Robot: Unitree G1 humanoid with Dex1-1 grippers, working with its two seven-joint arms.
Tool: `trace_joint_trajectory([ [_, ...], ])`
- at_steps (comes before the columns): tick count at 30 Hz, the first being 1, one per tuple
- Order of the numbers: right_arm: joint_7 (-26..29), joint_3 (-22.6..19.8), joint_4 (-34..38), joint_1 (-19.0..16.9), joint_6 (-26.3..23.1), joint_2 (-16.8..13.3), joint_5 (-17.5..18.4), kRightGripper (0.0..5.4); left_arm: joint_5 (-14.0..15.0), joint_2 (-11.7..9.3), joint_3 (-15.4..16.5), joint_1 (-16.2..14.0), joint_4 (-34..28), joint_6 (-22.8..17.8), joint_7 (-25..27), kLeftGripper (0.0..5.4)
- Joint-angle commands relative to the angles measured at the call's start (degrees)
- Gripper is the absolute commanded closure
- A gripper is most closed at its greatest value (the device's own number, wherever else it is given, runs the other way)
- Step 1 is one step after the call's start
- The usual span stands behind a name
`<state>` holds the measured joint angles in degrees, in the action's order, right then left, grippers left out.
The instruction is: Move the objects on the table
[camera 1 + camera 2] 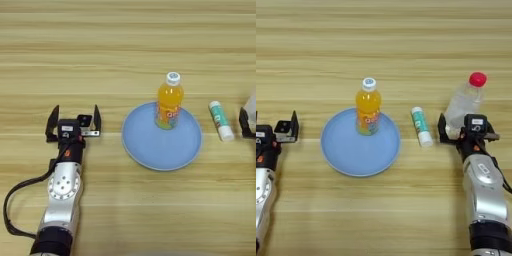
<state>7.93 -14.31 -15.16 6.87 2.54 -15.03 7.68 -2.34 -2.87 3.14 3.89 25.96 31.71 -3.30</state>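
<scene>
Right gripper (456, 131) clamps water bottle (463, 102); white tube (421, 126) just to its left. Left gripper (74, 122) wide, holding nothing; orange bottle (169, 102) on plate (150, 150) to its right.

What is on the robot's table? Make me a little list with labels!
plate: blue plate, middle of the table
orange bottle: orange-drink bottle upright on the plate's far part
white tube: white tube lying flat, right of plate
water bottle: water bottle tilted, held by right gripper
left gripper: left gripper open, holding nothing, left of plate
</scene>
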Motion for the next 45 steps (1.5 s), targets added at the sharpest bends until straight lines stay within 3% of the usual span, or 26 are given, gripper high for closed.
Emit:
trace_joint_trajectory([
  [1,0.1,-0.1,2.0,-0.4,-1.8,-0.4,0.4,0.02,-1.1,-0.2,-0.5,1.2,2.4,-2.5,-0.1,0.0],
  [8,-0.1,0.0,6.8,-2.7,-5.0,-0.5,0.6,0.02,-1.2,-0.6,-0.6,2.1,5.6,-5.5,-0.2,0.0],
  [19,-0.4,-0.3,9.8,-3.4,-6.8,0.0,0.9,0.02,0.1,-0.9,0.3,3.7,10.1,-9.7,0.2,0.0],
  [28,-0.5,-0.4,9.9,-3.4,-6.7,0.1,1.1,0.0,1.4,-0.6,0.3,3.5,10.3,-9.2,3.1,1.23],
  [45,-0.4,-0.8,9.1,-2.9,-6.5,0.1,1.2,0.0,1.4,-0.4,0.9,3.9,10.9,-8.1,3.7,2.77],
])
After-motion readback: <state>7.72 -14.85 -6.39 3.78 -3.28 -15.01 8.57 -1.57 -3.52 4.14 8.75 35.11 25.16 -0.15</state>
